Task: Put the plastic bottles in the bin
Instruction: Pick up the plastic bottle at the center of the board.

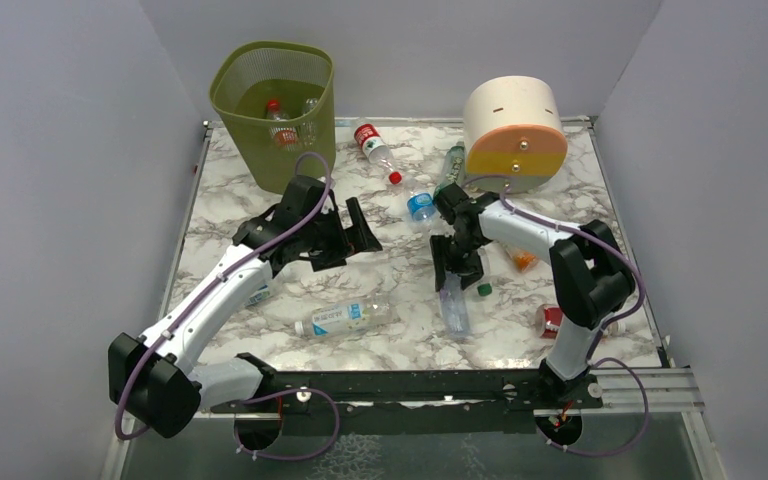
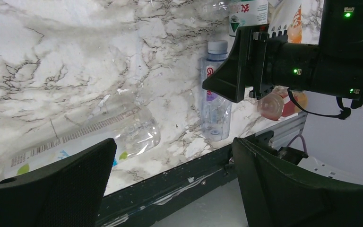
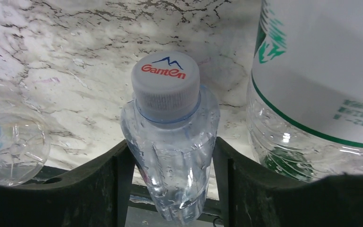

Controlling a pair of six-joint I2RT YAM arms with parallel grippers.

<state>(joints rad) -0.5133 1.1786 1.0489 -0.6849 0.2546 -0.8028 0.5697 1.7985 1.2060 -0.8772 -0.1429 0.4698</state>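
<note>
Right pincer grips Ganten-capped bottle.
Only my wrist view reads its brand; overhead alone shows left pincer released over bench.

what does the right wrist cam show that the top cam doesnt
Only the right wrist view: the red and blue Ganten logo on the white cap of the clear bottle, droplets inside it, and the right gripper closed on both its sides. Only the top view: the bin with bottles inside, the cream cylinder, and the open, empty left gripper. Both: that gripped bottle and the marble table.
</note>
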